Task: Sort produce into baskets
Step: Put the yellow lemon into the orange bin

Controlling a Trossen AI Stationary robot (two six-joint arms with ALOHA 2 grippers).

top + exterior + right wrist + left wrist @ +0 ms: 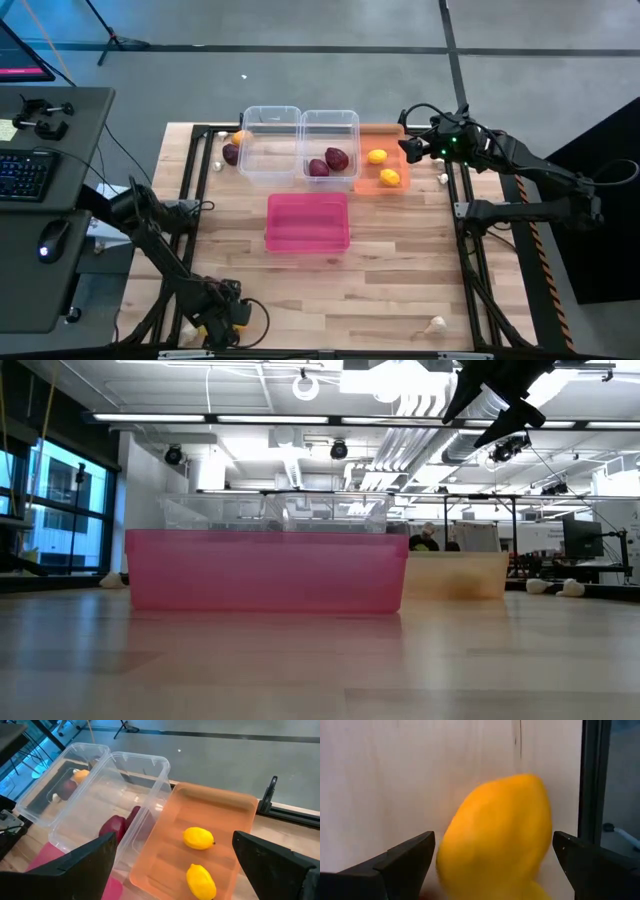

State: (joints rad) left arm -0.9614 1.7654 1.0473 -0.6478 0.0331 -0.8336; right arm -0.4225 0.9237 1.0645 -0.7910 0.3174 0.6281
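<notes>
A yellow lemon [500, 820] lies on the wooden table near its front left corner [241, 314]. My left gripper [493, 851] points down over it, open, one finger on each side of the fruit; I see no touch. My right gripper [408, 150] hangs open above the far right end of the orange basket [367, 183], which holds two lemons [198, 838]. Two dark red onions [337, 158] lie in the right clear basket [330, 122]. The left clear basket [270, 112] and the pink basket [307, 222] show nothing inside.
Left of the clear baskets lie an orange fruit [238, 137], a red onion [231, 154] and a garlic bulb [217, 166]. More garlic lies right of the orange basket [443, 178] and near the front edge [435, 324]. A black frame rail [592, 780] runs close beside the lemon.
</notes>
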